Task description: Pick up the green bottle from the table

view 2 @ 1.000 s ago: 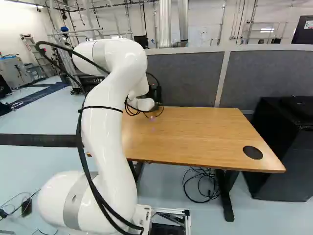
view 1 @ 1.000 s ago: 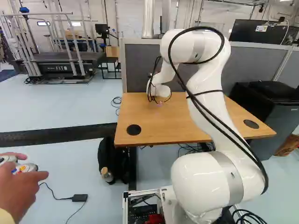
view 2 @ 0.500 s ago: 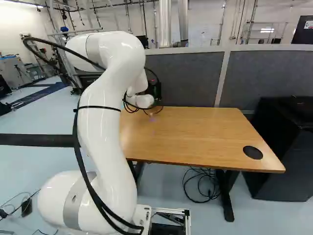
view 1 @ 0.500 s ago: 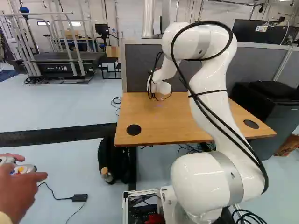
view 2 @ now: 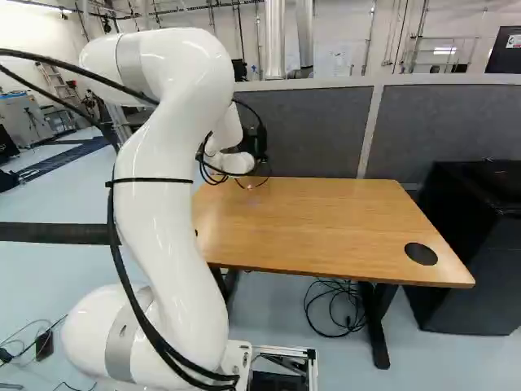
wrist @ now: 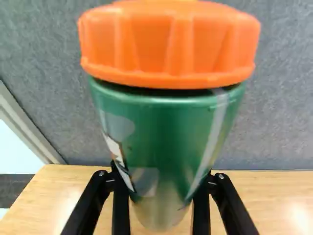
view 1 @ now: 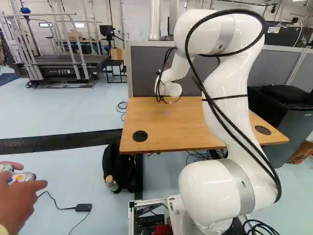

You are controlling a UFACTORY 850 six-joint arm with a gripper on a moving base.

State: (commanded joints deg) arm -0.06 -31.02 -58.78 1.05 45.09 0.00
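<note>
The pincer (view 2: 256, 143) stands partly open, both fingers bearing on the green bottle (wrist: 164, 132) between them; orange cap (wrist: 168, 46) above. Table (wrist: 61, 196) below; partition (wrist: 51, 68) ahead.

A tall cylindrical green bottle with a ribbed orange plastic lid (wrist: 166, 115) was between the two fingers of the black metal gripper (view 2: 256, 145), before the grey fabric partition (view 2: 309, 122) behind the rectangular light-brown wooden table (view 2: 342, 220). In the tabletop sat a round black disc (view 1: 140, 136) near the left front corner and a matching round black disc (view 1: 262, 130) toward the right edge. A boxy black cabinet (view 2: 468, 252) stood to the table's right, a coil of black cable (view 2: 334, 311) lay beneath, and a soft black backpack (view 1: 119, 166) lay at its left front.
</note>
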